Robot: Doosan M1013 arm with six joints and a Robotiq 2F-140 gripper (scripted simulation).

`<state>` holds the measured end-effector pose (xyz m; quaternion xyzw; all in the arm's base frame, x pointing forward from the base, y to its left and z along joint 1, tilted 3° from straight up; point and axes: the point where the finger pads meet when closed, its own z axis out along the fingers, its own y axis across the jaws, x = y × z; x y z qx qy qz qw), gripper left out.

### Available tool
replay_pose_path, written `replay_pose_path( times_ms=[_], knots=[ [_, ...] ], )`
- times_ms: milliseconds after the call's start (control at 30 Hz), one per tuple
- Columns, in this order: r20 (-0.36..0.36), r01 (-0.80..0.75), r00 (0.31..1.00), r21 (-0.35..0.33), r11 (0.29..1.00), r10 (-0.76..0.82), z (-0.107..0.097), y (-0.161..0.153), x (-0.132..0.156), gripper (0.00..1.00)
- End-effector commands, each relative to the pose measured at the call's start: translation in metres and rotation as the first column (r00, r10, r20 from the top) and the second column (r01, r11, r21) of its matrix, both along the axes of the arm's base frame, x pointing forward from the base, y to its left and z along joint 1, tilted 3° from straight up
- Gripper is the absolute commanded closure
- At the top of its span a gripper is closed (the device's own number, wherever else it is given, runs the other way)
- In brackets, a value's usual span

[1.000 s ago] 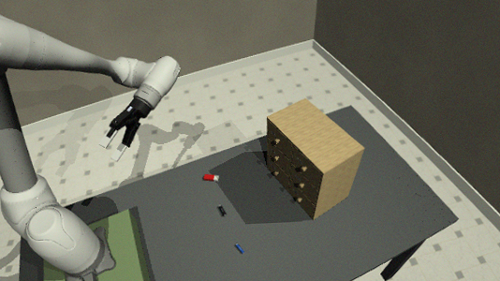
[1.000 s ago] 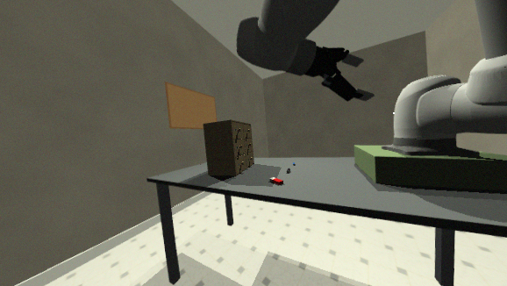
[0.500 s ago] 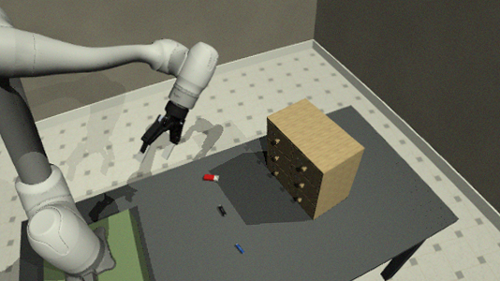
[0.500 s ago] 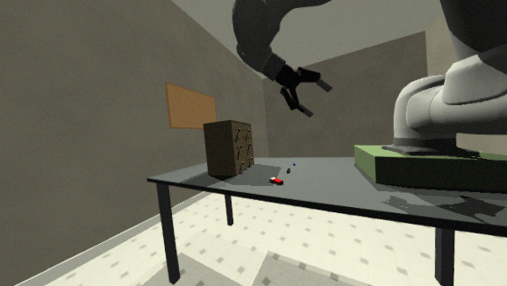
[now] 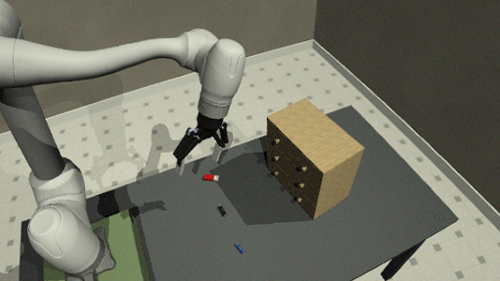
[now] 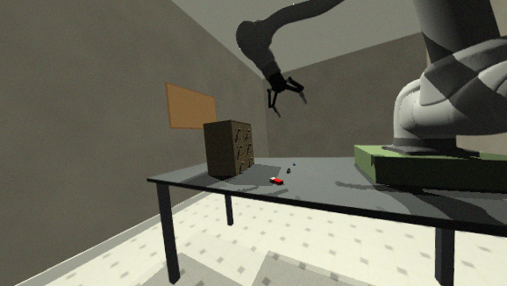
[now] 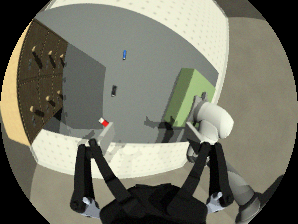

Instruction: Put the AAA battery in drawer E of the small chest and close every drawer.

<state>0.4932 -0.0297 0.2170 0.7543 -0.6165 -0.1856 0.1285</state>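
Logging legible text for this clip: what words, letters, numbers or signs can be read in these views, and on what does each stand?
None can be read.
Small chest: its drawer fronts show knobs only; any letter marks are too small and dark to read.
Red object, dark object, blue object: too small to show print.
Orange wall panel: blank.
Green base plate: blank.
Gripper, open: no marking legible.

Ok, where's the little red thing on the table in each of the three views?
Top: the red thing lies left of centre on the dark table, left of the chest, below the open gripper.
Exterior: the red thing lies near the table's front edge, right of the chest.
Wrist: the red thing shows left of centre, just above the fingers.
Shared landmark: the chest, wrist view too.
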Motion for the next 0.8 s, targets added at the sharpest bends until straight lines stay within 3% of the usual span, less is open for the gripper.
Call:
replay_pose_path(
  times_ms=[0, 33, 67, 100, 367, 767],
  knots=[
    [0.116, 0.096, 0.989, -0.010, 0.995, -0.095, 0.008, -0.042, 0.031, 0.00],
    [0.177, 0.149, 0.974, -0.015, 0.989, -0.144, 0.014, -0.068, 0.045, 0.00],
    [0.177, 0.149, 0.974, -0.015, 0.989, -0.144, 0.014, -0.068, 0.045, 0.00],
    [0.231, 0.195, 0.955, -0.019, 0.981, -0.186, 0.021, -0.091, 0.057, 0.00],
    [0.373, 0.321, 0.881, -0.025, 0.947, -0.289, 0.044, -0.161, 0.084, 0.00],
    [0.384, 0.331, 0.874, -0.025, 0.943, -0.297, 0.046, -0.166, 0.085, 0.00]
  ],
)
